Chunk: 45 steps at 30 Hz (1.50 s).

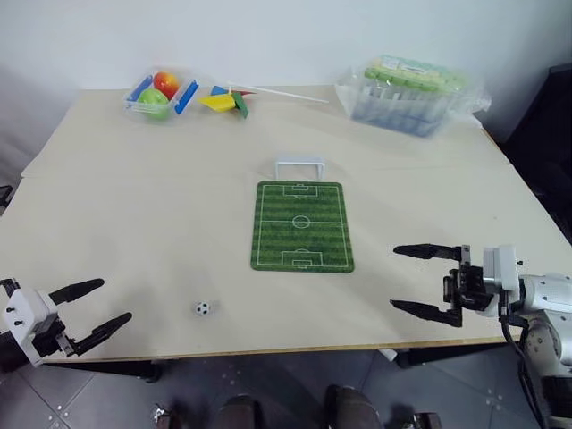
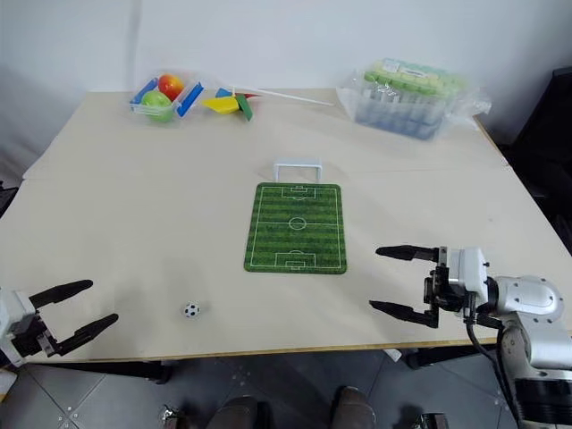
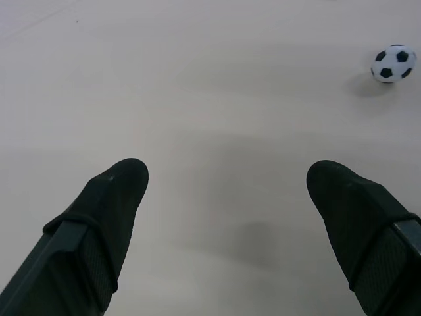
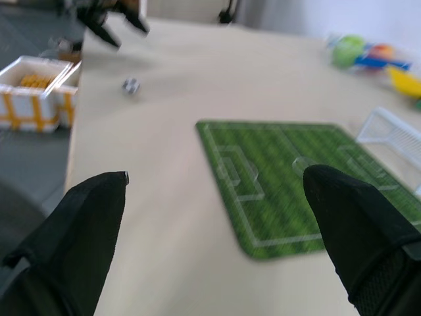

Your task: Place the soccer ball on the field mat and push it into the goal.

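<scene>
The tiny black-and-white soccer ball (image 1: 202,309) lies on the bare table near the front edge, left of the field mat (image 1: 301,225). That green striped mat sits mid-table, and the small white goal (image 1: 299,167) stands at its far end. My left gripper (image 1: 105,305) hovers open at the front left corner, a short way left of the ball (image 3: 393,63), with nothing between its fingers. At the front right, my right gripper (image 1: 394,278) stands open and empty, pointing left toward the mat (image 4: 289,178).
At the back left is a clear tray with blue sides (image 1: 161,95) holding red and green fruit balls. Beside it lies a coloured pinwheel (image 1: 229,100). A wrapped pack of tubes (image 1: 407,94) sits at the back right. A white and yellow box (image 4: 36,92) stands on the floor beyond the table.
</scene>
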Each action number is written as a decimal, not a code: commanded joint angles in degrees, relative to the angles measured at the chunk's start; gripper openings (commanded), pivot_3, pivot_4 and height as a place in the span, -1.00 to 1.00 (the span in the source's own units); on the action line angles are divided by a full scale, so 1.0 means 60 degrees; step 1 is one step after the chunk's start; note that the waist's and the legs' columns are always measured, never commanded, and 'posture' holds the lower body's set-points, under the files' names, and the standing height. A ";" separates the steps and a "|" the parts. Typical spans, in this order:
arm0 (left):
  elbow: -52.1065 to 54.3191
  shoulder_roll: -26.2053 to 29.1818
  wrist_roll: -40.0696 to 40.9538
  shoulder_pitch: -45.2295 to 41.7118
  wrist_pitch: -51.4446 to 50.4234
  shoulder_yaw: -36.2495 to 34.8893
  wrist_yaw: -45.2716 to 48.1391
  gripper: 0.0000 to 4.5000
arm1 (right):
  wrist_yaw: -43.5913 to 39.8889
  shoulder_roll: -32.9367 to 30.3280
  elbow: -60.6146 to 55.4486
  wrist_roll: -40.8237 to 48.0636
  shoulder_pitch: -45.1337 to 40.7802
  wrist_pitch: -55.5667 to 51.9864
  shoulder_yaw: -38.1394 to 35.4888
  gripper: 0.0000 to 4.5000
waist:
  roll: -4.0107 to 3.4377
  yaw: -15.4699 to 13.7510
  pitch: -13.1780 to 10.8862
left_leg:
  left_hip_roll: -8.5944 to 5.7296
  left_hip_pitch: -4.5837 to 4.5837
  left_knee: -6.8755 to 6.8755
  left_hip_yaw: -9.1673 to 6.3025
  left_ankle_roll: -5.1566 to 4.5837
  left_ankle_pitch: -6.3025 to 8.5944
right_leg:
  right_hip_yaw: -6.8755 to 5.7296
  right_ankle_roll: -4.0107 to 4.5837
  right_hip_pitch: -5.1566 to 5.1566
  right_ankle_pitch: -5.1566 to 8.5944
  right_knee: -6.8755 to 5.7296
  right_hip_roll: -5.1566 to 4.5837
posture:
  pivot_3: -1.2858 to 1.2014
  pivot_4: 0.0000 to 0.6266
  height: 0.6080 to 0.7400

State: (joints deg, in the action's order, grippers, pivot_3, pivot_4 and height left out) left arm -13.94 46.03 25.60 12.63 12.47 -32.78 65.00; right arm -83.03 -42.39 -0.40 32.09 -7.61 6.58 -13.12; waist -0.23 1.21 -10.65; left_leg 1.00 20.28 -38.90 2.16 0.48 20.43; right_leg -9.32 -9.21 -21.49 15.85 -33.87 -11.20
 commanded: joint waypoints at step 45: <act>0.0456 -0.1897 -0.0210 -0.2174 -0.0709 0.3903 0.0762 -0.19 | -0.0837 0.1971 -0.0475 0.1476 0.1269 0.1417 0.0281 1.00 | -0.0034 -0.0266 0.0008 | 0.0098 -0.0022 -0.0034 0.0074 0.0041 0.0032 | 0.0058 0.0042 -0.0015 -0.0016 0.0005 0.0112 | 0.03 -0.52 1.00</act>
State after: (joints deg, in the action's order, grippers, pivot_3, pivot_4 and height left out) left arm -10.41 34.92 25.21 -0.85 7.64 -10.38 68.99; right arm -87.29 -30.78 -2.61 40.57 -0.24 13.70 -9.72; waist -0.43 -0.39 -10.60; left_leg 1.59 20.14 -39.11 2.62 0.72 20.62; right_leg -8.96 -8.95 -21.58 15.75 -33.84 -10.52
